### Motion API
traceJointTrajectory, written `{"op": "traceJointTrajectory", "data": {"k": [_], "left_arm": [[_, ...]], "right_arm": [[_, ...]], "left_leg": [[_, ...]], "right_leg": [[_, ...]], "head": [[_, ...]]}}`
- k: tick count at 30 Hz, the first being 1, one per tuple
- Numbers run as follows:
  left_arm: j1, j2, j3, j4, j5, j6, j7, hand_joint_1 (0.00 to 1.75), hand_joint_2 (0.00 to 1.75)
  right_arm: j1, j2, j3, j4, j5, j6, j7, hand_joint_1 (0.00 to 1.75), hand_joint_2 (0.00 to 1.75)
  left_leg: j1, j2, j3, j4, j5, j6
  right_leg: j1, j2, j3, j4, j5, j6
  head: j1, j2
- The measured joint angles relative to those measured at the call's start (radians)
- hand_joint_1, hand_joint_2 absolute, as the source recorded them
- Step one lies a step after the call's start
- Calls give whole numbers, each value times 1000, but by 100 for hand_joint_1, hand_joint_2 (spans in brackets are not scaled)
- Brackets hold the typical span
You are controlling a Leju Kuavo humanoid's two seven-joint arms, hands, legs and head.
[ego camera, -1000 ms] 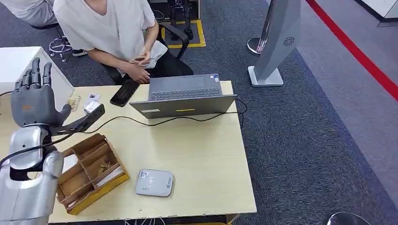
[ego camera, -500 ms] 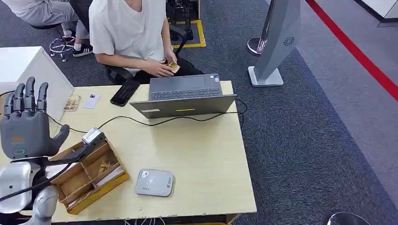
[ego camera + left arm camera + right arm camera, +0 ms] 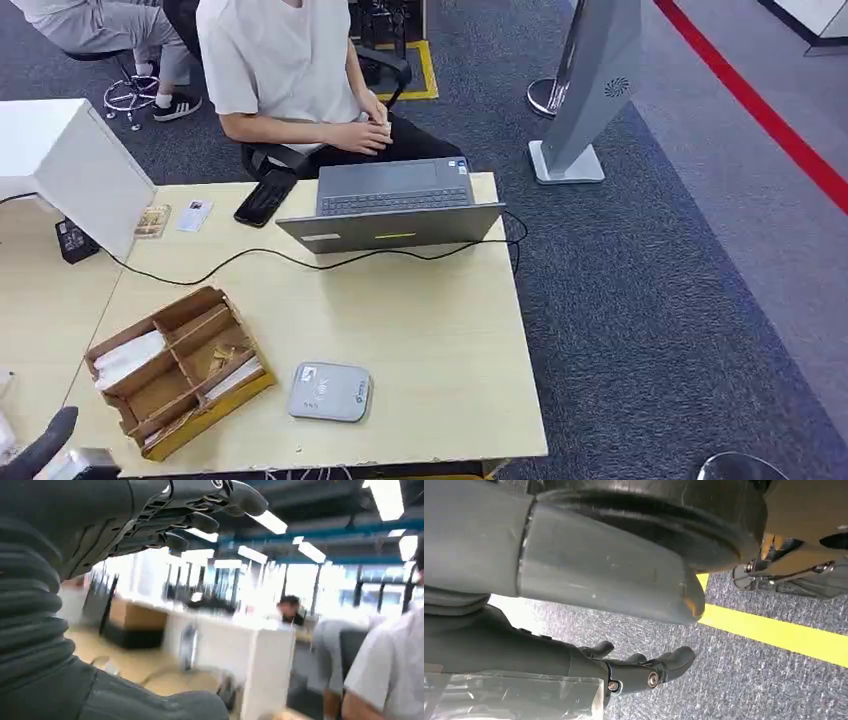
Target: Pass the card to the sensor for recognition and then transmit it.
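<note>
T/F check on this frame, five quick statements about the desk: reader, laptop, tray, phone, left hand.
1. The grey card reader lies on the desk beside the cardboard tray. True.
2. The laptop is closed. False: it lies open, keyboard showing.
3. The left hand grips a card. False: its fingers are apart, holding nothing.
4. A black phone lies near the desk's far edge, by the seated person. True.
5. A cable runs across the desk in front of the laptop. True.
</note>
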Motion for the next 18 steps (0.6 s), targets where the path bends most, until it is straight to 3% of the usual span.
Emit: {"op": "traceJointTrajectory", "data": {"k": [1,3,6,13,14,16,17,18], "left_arm": [[-13,-37,110,7,28,-59,-54,0,175],[-30,-92,281,22,36,-104,-109,0,175],[-45,-152,416,34,30,-121,-116,0,175],[-64,-208,544,47,49,-128,-91,0,175],[-67,-213,556,54,100,-142,-51,0,175],[-92,-219,596,113,307,-193,33,0,175],[-117,-220,630,157,400,-209,54,0,0],[-150,-221,679,221,480,-206,61,0,0]], "right_arm": [[1,0,-3,-2,0,0,-1,0,0],[3,0,-11,-5,1,0,-2,0,0],[2,0,-21,-8,2,0,-5,0,0],[2,0,-27,-12,2,0,-8,0,0],[2,0,-27,-12,3,-1,-8,0,0],[2,0,-28,-12,5,-3,-8,0,0],[2,0,-29,-12,6,-5,-7,0,0],[2,0,-30,-12,11,-5,-6,0,0]], "left_leg": [[0,1,1,0,0,0],[0,2,1,0,0,0],[0,-1,1,0,0,0],[0,-2,2,0,0,0],[0,-2,2,0,0,0],[0,-2,2,0,0,0],[0,-2,2,0,0,0],[0,-2,2,0,0,0]], "right_leg": [[0,1,0,0,0,0],[0,1,0,0,0,0],[0,-1,1,0,0,0],[0,-2,3,0,0,0],[0,-2,3,0,0,0],[0,-2,3,0,0,0],[0,-2,3,0,0,0],[0,-2,3,0,0,0]], "head": [[0,0],[-2,0],[-1,0],[-1,0],[-1,0],[-1,0],[-1,0],[-1,0]]}}
